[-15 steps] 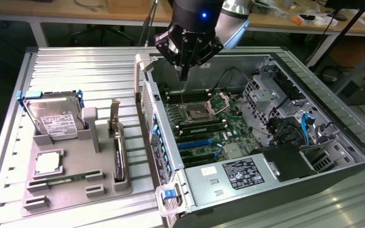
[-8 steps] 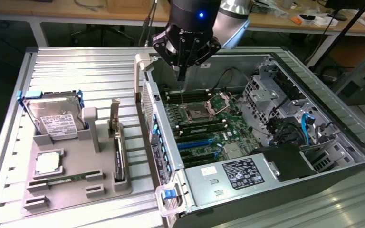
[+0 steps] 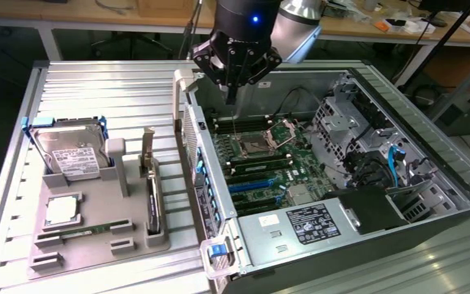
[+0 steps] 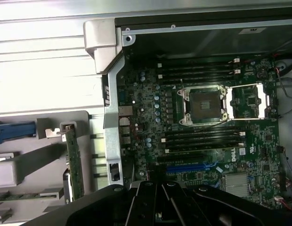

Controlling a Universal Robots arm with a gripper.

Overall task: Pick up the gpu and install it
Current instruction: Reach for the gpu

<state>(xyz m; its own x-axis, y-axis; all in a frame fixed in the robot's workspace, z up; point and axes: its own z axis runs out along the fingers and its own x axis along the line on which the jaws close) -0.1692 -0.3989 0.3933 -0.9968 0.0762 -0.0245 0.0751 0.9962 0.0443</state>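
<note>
In the upper middle of the exterior view, gripper point(image 3: 232, 97) hanging over the open computer case point(image 3: 317, 86), above the motherboard point(image 3: 300, 165), fingers pressed together. In the lower left part of the same view, gpu point(image 3: 152, 208) standing on edge in the grey tray point(image 3: 120, 208), near the hard drive point(image 3: 76, 156), well apart from the gripper.
</note>
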